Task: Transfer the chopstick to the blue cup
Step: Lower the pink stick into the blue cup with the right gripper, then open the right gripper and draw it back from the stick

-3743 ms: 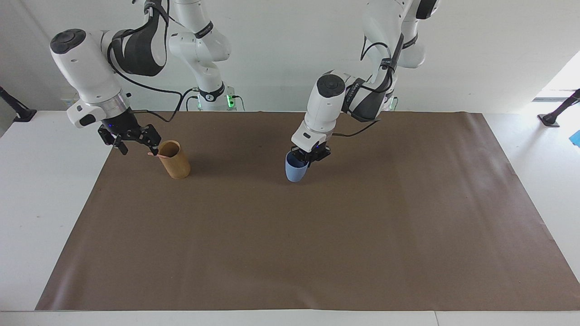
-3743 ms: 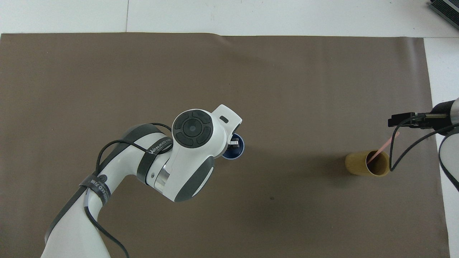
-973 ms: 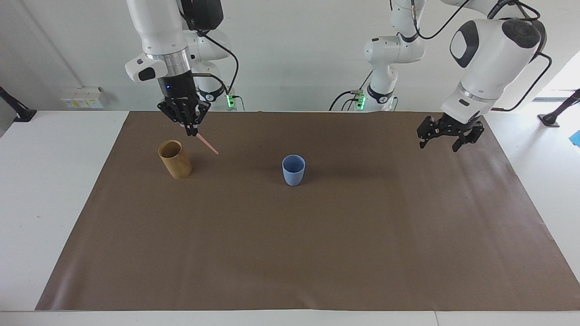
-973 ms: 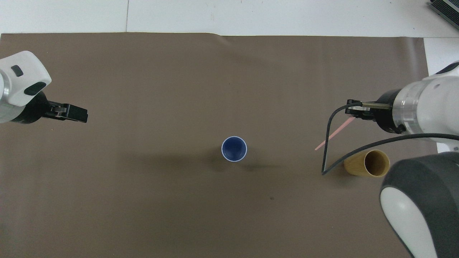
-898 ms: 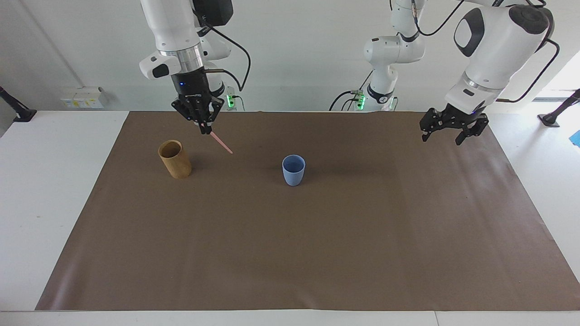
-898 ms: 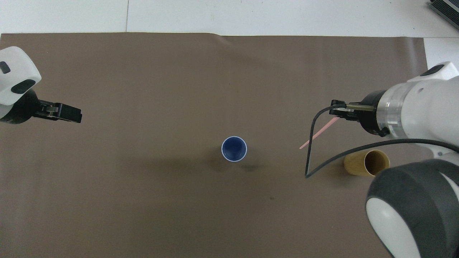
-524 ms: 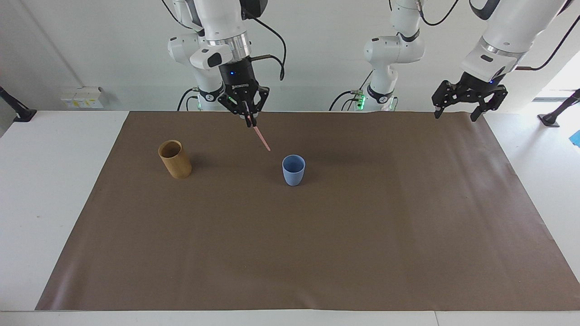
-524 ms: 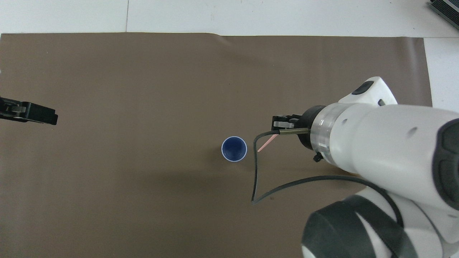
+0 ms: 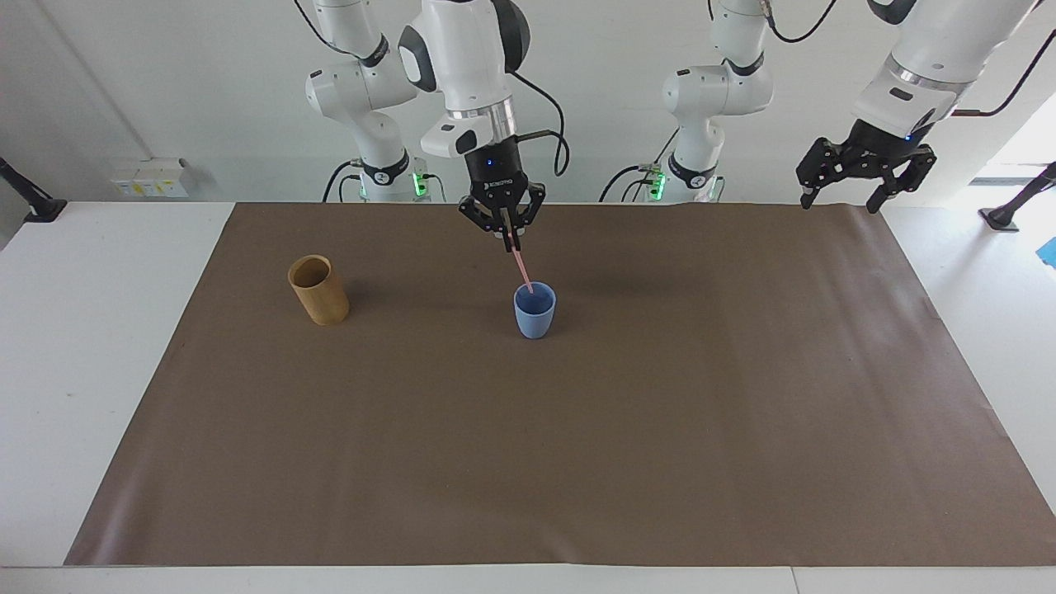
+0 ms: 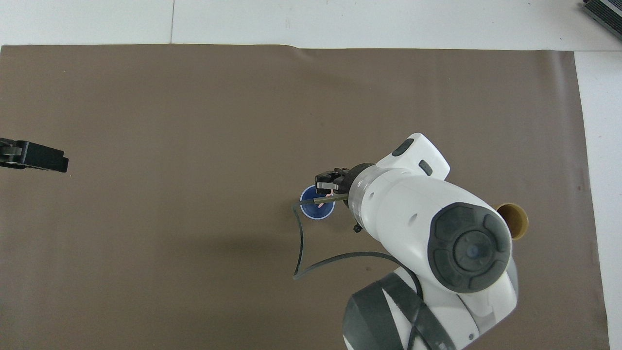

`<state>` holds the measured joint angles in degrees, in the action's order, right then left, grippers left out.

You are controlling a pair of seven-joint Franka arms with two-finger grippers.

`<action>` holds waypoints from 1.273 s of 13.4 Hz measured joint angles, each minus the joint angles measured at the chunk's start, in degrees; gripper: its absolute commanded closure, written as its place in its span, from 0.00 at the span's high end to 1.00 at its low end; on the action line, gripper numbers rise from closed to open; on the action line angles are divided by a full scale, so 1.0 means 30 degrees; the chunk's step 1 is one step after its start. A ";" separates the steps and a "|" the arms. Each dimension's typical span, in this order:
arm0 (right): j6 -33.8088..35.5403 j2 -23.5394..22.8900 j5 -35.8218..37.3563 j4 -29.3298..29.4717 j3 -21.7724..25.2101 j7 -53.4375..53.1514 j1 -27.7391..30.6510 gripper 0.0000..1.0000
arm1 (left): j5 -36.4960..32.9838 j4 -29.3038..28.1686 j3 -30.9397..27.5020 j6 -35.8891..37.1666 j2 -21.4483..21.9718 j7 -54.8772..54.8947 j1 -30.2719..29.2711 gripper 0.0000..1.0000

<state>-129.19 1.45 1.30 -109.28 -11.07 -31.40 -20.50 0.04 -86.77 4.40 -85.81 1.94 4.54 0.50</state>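
My right gripper (image 9: pixel 506 234) is shut on the upper end of the pale pink chopstick (image 9: pixel 522 269) and holds it tilted over the blue cup (image 9: pixel 535 313). The stick's lower tip is at the cup's mouth, just inside the rim. The cup stands upright in the middle of the brown mat. In the overhead view my right gripper (image 10: pixel 330 183) and its arm cover part of the blue cup (image 10: pixel 310 208). My left gripper (image 9: pixel 862 177) is open and empty, raised over the mat's corner at the left arm's end; its tip shows in the overhead view (image 10: pixel 35 156).
A tan bamboo-coloured cup (image 9: pixel 318 290) stands empty toward the right arm's end of the table, partly hidden by my right arm in the overhead view (image 10: pixel 516 219). A brown paper mat (image 9: pixel 577 429) covers the white table. A black cable loops from my right wrist.
My right gripper carried the chopstick from the tan cup across to over the blue cup, and its tip now sits in the cup's mouth. My left gripper let go of the blue cup and withdrew.
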 measured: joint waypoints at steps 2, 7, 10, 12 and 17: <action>-0.0332 -0.0623 0.0148 -0.0114 0.0022 -0.0019 -0.0007 0.00 | 0.0003 -0.0174 0.0028 0.0062 0.0016 -0.0002 0.0000 1.00; -0.0865 -0.0958 0.0157 -0.0623 0.0037 -0.0089 -0.0015 0.58 | 0.0004 -0.0249 0.0025 0.0652 0.0043 -0.0002 0.0000 1.00; -0.0863 -0.0958 0.0157 -0.0628 0.0077 -0.0273 -0.0004 1.00 | 0.0240 -0.0250 0.0011 0.0888 0.0060 -0.0011 -0.0001 1.00; -0.0862 -0.0960 0.0157 -0.0612 0.0137 -0.0287 0.0109 1.00 | 0.0303 -0.0259 0.0010 0.0908 0.0060 -0.0011 -0.0001 1.00; 0.0558 -0.0416 0.0158 -0.0006 0.0262 -0.0291 0.2443 1.00 | 0.0330 -0.0260 0.0007 0.0951 0.0133 -0.0011 -0.0003 1.00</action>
<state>-127.52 0.20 1.77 -109.30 -10.29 -32.27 -13.17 1.03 -87.55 4.43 -82.95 2.34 4.51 0.49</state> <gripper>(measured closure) 0.000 0.000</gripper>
